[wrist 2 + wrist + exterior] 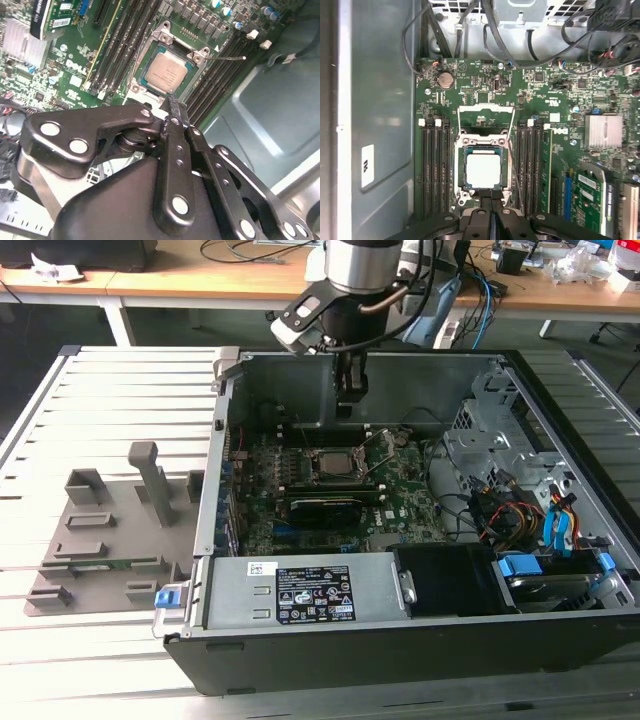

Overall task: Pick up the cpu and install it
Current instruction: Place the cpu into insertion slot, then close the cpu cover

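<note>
Silvery-grey cpu (483,171) lies flat in the socket (461,150) on the green motherboard (470,90), with memory slots (436,170) flanking it on both sides. We note the tool (490,194) poised over the socket's edge, its fingers pressed together and gripping nothing. The open computer case (400,640) rests on the slatted metal worktop (100,670). A grey fixture plate (100,540) lies beside it at the exterior view's left.
</note>
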